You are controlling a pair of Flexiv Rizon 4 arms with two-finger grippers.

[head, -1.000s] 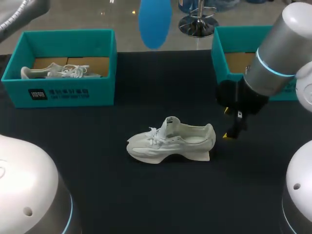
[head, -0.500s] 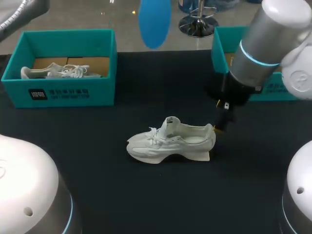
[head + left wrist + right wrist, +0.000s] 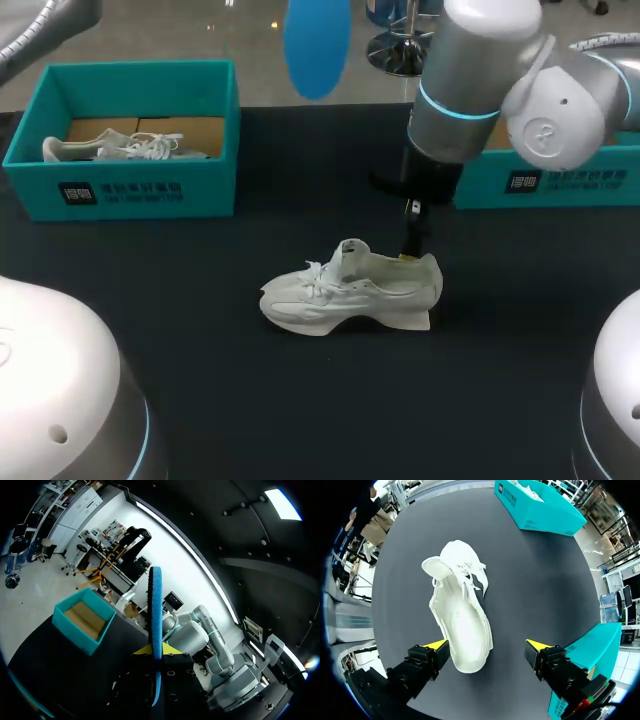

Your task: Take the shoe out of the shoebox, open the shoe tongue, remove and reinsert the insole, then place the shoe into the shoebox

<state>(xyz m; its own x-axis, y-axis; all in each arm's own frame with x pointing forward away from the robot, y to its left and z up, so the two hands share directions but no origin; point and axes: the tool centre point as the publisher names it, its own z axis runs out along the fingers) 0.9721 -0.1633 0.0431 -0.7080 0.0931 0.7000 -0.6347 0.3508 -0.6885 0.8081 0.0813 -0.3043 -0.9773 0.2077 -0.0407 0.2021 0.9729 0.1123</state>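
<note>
White sneaker (image 3: 350,290) sits mid-frame on the table, right gripper (image 3: 488,646) spread wide astride its heel, left gripper (image 3: 157,650) clamping the blue insole (image 3: 156,605): reinsertion looks next, needing the shoe steadied first.

The shoe (image 3: 350,290) has a white cloth upper and a smooth matt sole; table (image 3: 200,400) black, matt, cloth-like; box (image 3: 130,190) teal matt card, brown inside; right arm (image 3: 470,80) glossy silver; insole (image 3: 156,610) blue and foam-like, with a rough edge.
</note>
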